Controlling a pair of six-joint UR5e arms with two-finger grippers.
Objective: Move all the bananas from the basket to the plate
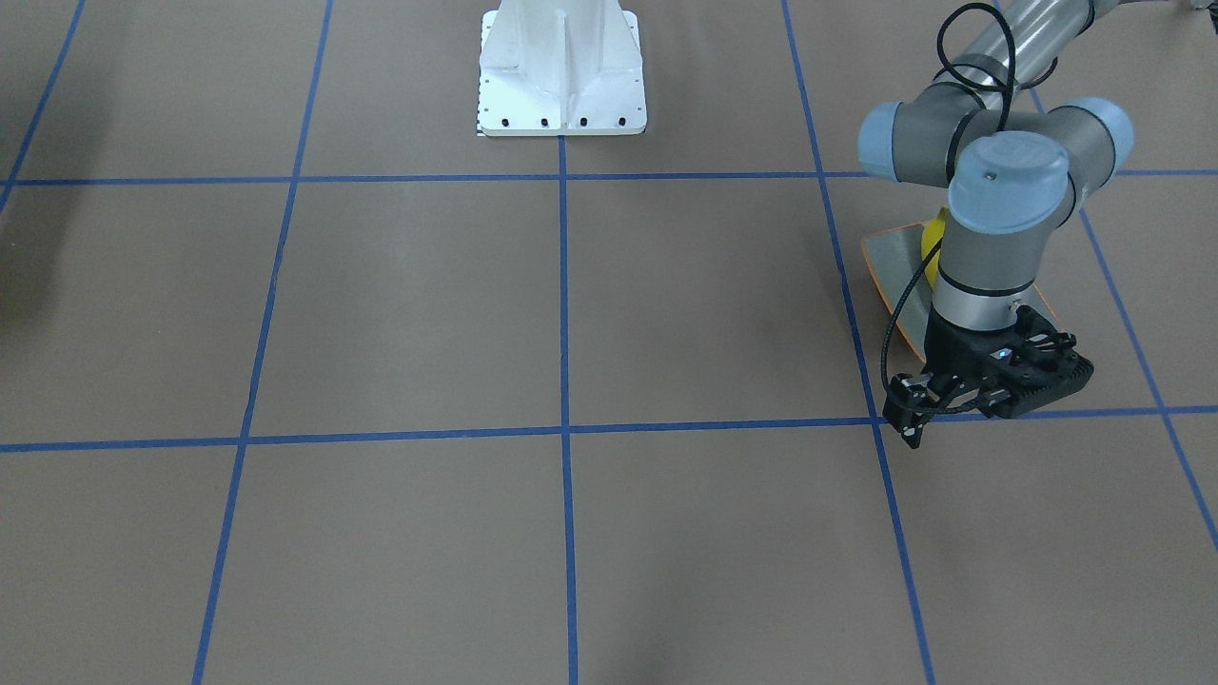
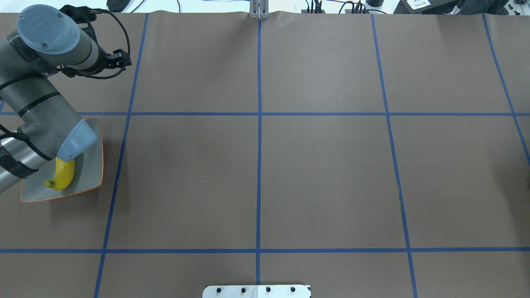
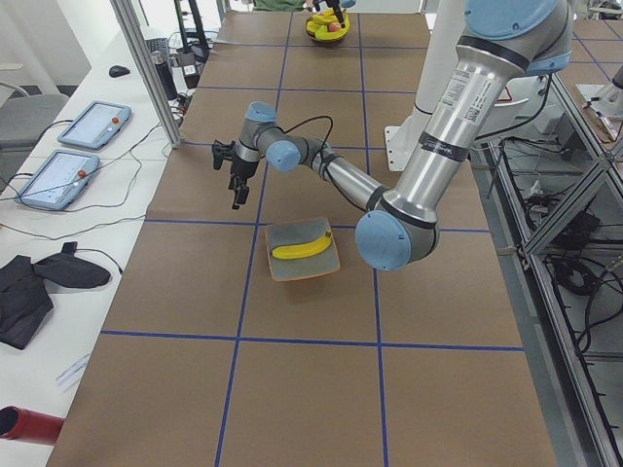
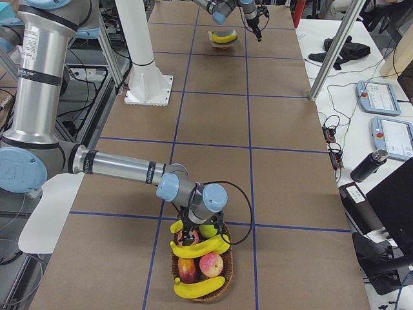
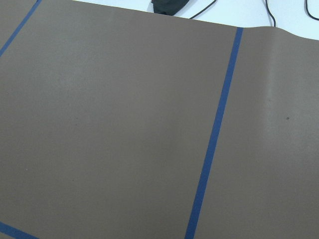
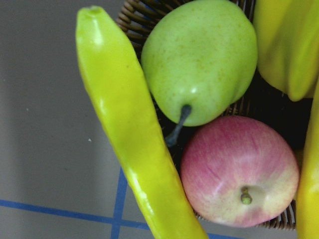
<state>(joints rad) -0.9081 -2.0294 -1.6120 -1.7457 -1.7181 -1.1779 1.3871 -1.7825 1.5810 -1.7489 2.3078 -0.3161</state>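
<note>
Left fingers (image 3: 237,195) — seemingly clear of banana (image 3: 302,250)

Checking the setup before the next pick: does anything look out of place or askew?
One pale yellow-green banana lies across the rim of the woven brown basket, its tip sticking out over the brown table rather than resting inside. Nothing looks spilled or damaged.

The left arm (image 2: 41,120) is bent at the elbow, wrist turned over — the left gripper (image 3: 236,199) hangs pointing down at a tilt, finger gap unclear. The right arm (image 4: 122,169) lies low and level — the right gripper (image 4: 191,227) points down beneath its wrist, fingertips hidden.
</note>
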